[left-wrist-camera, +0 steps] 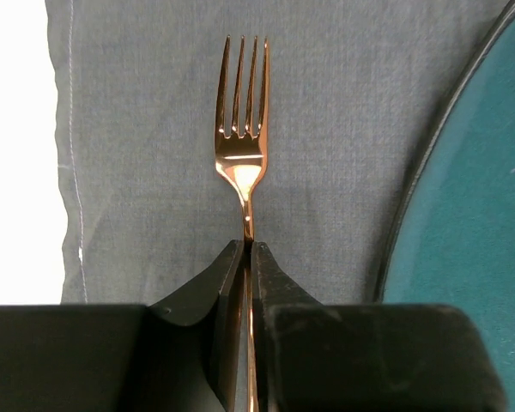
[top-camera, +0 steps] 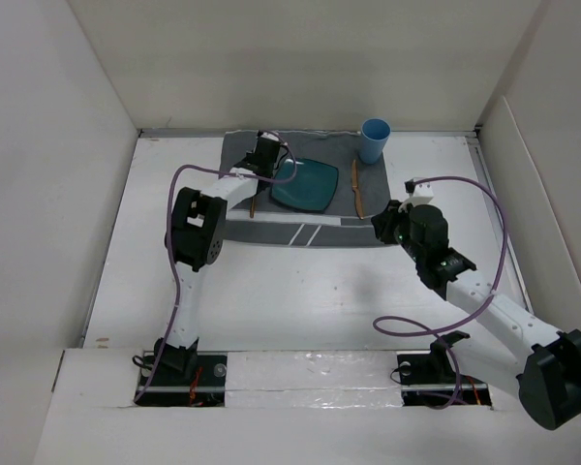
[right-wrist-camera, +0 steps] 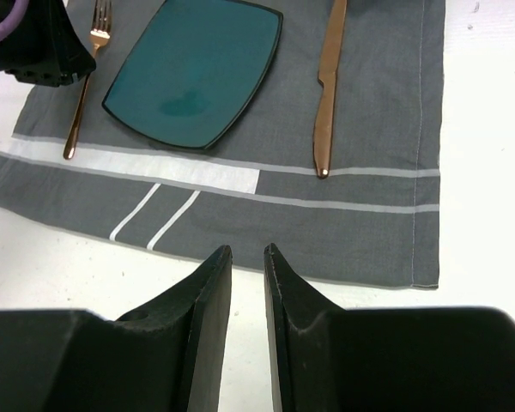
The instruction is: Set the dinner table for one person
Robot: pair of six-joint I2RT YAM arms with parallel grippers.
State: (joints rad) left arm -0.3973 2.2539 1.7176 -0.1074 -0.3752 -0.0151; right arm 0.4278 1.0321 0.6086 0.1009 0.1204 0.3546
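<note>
On my left wrist view the left gripper (left-wrist-camera: 249, 257) pinches the fork (left-wrist-camera: 240, 112) by its handle (the top view hides this), while the right gripper (right-wrist-camera: 247, 251), narrowly parted and empty, hangs by the near edge of the placemat (right-wrist-camera: 360, 232) spread on the white dinner table (top-camera: 320, 300).

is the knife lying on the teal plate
No, the knife lies flat on the grey placemat beside the plate, with cloth showing between them.

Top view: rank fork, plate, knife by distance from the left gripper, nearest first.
1. Fork: clamped in the left gripper jaws, leftmost.
2. Plate: centre, just to the gripper's right.
3. Knife: beyond the plate, on the right side.
</note>
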